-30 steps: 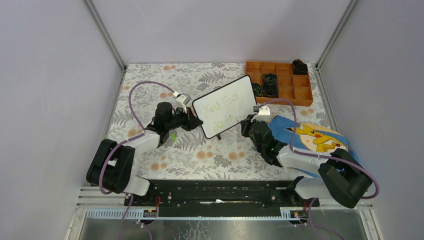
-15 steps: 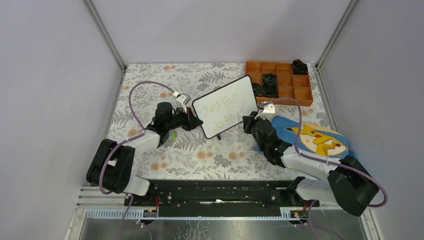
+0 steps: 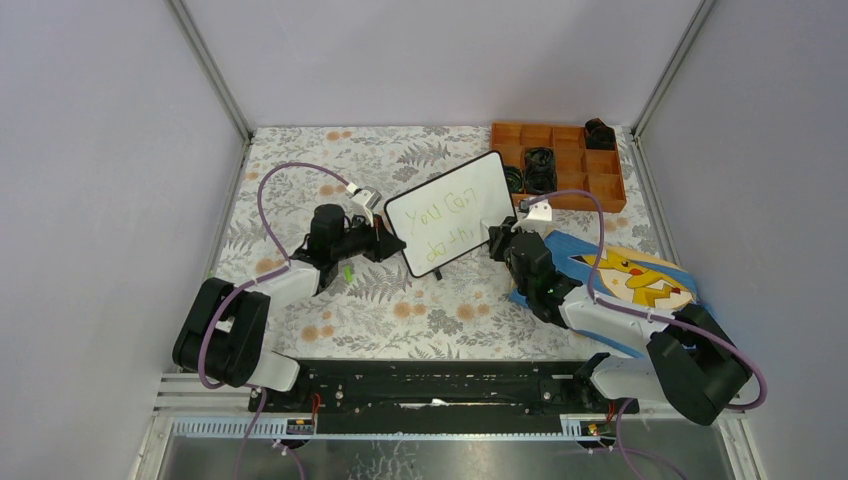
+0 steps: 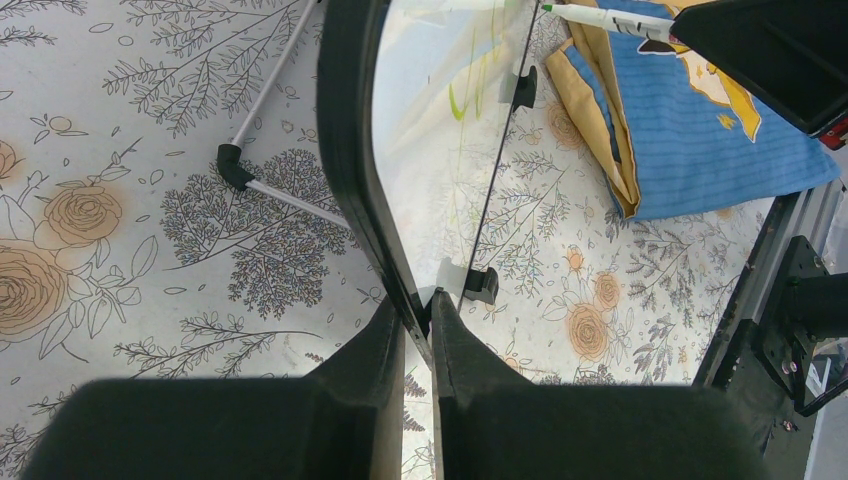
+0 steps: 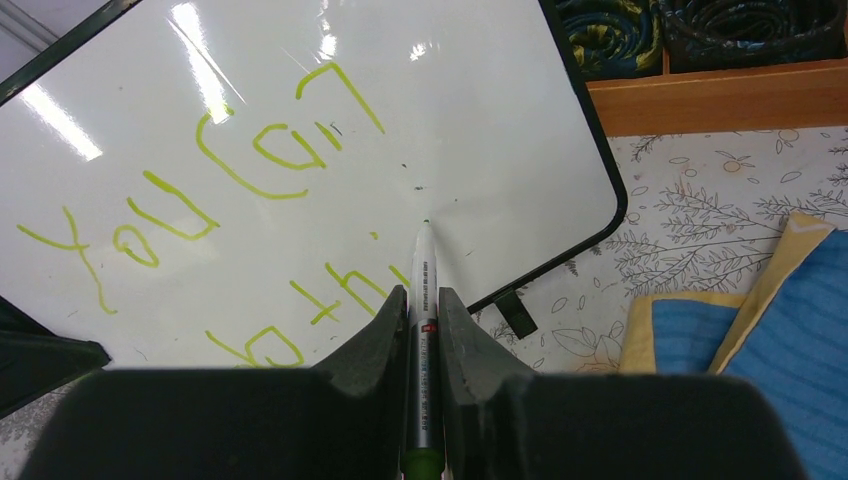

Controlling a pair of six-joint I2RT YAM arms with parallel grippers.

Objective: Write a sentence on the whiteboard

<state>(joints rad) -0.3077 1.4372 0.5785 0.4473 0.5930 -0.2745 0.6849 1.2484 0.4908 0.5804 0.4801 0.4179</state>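
The whiteboard [image 3: 450, 210] stands tilted in the middle of the table. My left gripper [image 3: 387, 241] is shut on its lower left edge, and in the left wrist view both fingers pinch the black frame [image 4: 418, 305]. The sentence [image 5: 200, 180] is in thin green strokes: "You Can" above, "do th" below. My right gripper [image 5: 423, 295] is shut on a white marker [image 5: 424, 265] with a green end. The marker's tip sits at the board just right of the "th"; whether it touches I cannot tell. In the top view the right gripper [image 3: 499, 240] is at the board's right edge.
An orange compartment tray [image 3: 600, 190] with black coils sits at the back right. The blue Pikachu cloth [image 3: 630, 275] lies under the right arm. A small green cap [image 3: 348, 272] lies by the left arm. A thin support rod [image 4: 270, 190] runs behind the board.
My right gripper has shifted slightly away from me and up along the board with the marker, and its arm has moved. The left arm and the board have stayed put.
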